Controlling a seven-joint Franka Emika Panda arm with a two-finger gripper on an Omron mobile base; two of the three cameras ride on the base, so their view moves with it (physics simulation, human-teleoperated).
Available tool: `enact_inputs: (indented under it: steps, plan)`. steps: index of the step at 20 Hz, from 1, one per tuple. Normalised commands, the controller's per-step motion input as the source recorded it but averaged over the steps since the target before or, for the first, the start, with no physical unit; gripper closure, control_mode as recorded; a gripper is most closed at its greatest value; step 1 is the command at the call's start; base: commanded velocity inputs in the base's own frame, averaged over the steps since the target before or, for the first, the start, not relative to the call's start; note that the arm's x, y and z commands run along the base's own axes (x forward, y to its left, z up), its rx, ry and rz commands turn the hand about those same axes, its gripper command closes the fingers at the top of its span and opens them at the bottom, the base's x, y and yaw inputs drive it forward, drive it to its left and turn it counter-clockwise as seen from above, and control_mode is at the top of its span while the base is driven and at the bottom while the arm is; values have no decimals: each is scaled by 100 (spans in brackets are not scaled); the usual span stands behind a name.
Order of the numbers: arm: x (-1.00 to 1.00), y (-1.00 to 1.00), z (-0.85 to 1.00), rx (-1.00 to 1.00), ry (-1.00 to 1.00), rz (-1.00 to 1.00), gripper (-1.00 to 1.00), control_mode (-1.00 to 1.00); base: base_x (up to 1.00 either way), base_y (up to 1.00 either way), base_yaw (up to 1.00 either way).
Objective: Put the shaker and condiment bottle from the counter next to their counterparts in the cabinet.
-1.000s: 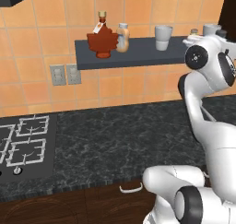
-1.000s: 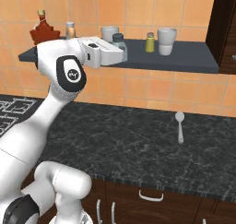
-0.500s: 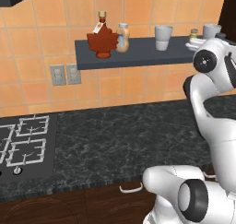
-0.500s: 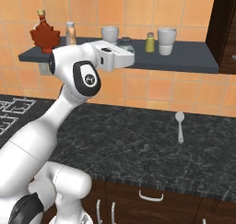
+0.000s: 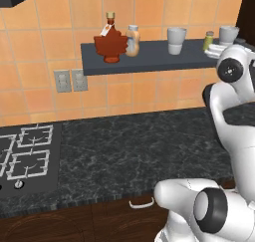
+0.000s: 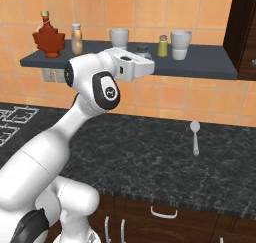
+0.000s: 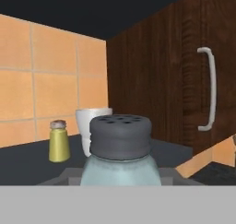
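The shaker, pale and translucent under a dark perforated cap, sits right in front of the tool, clamped between its closed jaws and carried upright at the level of the cabinet, the long dark open wall shelf against the orange tiles. In the right base view its cap just peeks above the tool's far end.

Ahead of the tool and slightly to one side in the hand view stands the yellow-green shaker, with a white cup just beside it. From the right base view, that yellow-green shaker is a little beyond the tool along the shelf, between two white cups.

Far back along the shelf, at its other end from the tool, the condiment bottle already stands just beside the dark red maple-leaf bottle; whether they touch is not clear. So that half of the task looks finished.

What seems left is the last part of the second half: bring the held shaker over the shelf beside the yellow-green one, set it down upright and let go. The counter below carries a spoon well off to the tool's far side, which plays no part in the job.
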Motion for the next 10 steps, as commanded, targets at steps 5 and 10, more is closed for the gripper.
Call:
enact_inputs:
  steps: [5, 10]
  plan:
    - [2, -4, -1, 0, 0, 3, 100, -100, 0, 0, 0]
    - [0, 0, -1, 0, 0, 2, 100, -100, 0, 0, 0]
